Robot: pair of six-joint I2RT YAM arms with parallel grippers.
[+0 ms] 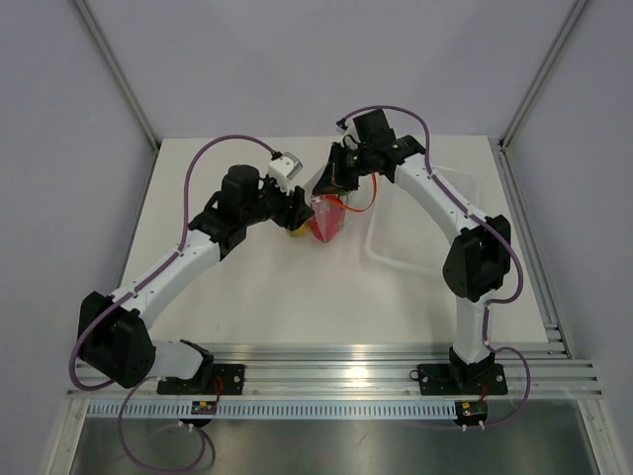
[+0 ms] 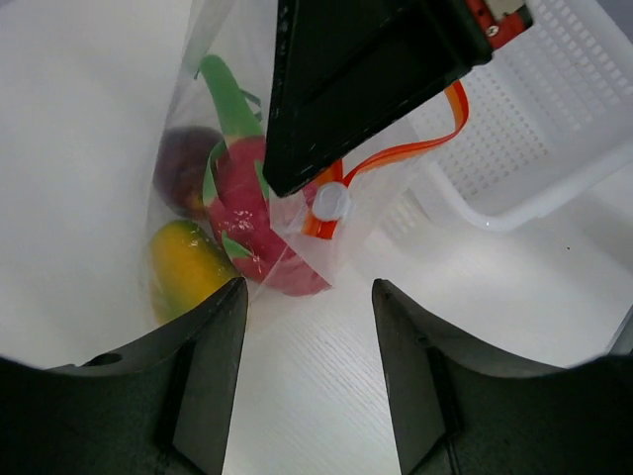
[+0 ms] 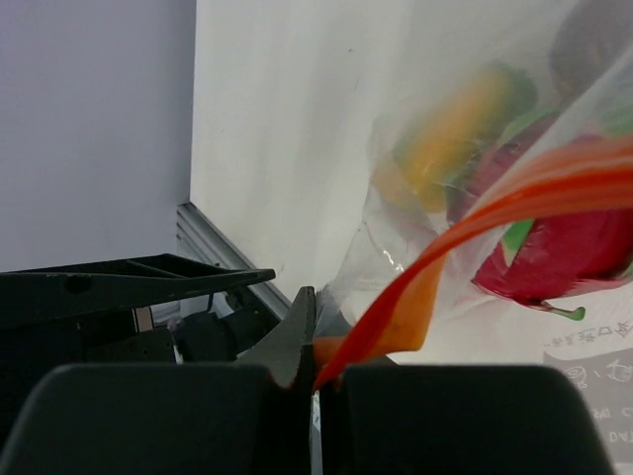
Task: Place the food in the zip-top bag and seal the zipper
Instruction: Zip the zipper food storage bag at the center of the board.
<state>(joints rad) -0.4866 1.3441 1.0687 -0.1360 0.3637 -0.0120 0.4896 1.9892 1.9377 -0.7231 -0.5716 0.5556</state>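
Right tool [image 3: 315, 381]: pinched the end of the zipper [image 3: 554, 183], which curved away.
Left tool [image 2: 307, 336]: spread, zip-top bag [image 2: 297, 252] just ahead.

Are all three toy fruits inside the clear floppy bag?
Inside: dark red round fruit, pink-red leafy fruit and yellow-orange oval fruit all show through the clear bag.

Left hand [image 2: 309, 297] holds its fingers spread; right hand [image 3: 315, 368] is pinched tight.
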